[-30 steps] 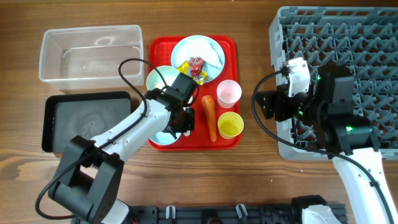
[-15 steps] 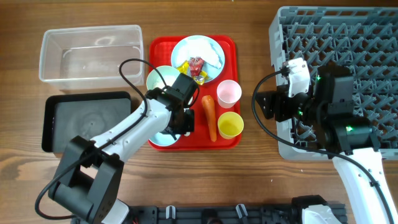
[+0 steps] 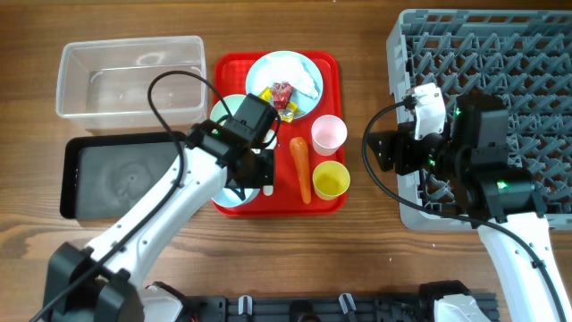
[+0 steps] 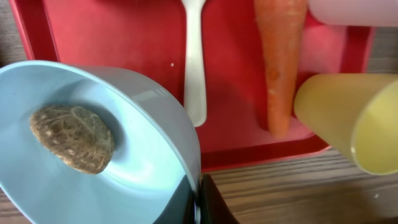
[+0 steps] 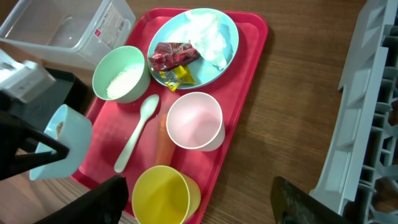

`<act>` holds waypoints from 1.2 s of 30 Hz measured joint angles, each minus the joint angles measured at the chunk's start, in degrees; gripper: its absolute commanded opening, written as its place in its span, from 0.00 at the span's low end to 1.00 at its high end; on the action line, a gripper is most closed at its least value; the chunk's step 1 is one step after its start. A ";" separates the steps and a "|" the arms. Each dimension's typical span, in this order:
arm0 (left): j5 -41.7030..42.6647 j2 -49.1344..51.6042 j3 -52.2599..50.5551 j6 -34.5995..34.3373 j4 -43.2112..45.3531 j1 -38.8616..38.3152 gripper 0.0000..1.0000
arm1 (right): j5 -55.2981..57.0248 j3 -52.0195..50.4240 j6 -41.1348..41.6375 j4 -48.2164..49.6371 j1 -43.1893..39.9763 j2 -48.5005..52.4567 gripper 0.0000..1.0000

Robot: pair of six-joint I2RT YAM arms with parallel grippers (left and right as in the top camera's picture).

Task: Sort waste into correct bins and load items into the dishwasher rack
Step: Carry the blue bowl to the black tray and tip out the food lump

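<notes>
Barely begun: left claw [image 4: 199, 202] pinches the rim of a tilted bowl [image 4: 124, 162] holding the lump [image 4: 73, 138], tub [image 3: 71, 98] and black tray [image 3: 80, 201] to its left bare, carrot [image 3: 301, 168] and wrappers [image 3: 281, 97] to its right unsorted, rack [image 3: 500, 45] unloaded, right claw [image 3: 382, 150] spread wide, empty.

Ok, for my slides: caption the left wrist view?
Left gripper grips a tilted blue bowl holding a brown lump; spoon and carrot lie on the red tray.

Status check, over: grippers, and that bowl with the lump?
Left gripper shut on bowl rim, brown lump inside. Right gripper open, beside rack. Spoon, carrot alongside bowl.
</notes>
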 measured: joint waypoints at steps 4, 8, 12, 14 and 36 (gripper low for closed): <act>0.83 -3.32 0.04 0.00 -0.09 2.10 0.04 | 0.02 0.00 0.00 0.00 0.00 0.02 0.76; 2.93 -8.76 0.04 0.24 -1.05 9.81 0.04 | 0.04 0.00 0.00 0.02 0.00 0.00 0.76; 6.78 -13.25 0.26 3.37 -1.36 23.17 0.04 | 0.22 0.00 0.00 -0.02 0.00 0.02 0.76; 11.13 -13.07 0.28 6.01 -1.42 30.08 0.04 | 0.22 0.00 0.00 -0.02 0.00 0.00 0.76; 53.24 8.04 0.33 34.18 -6.23 59.21 0.04 | 1.75 0.00 0.00 -1.27 0.00 0.00 0.76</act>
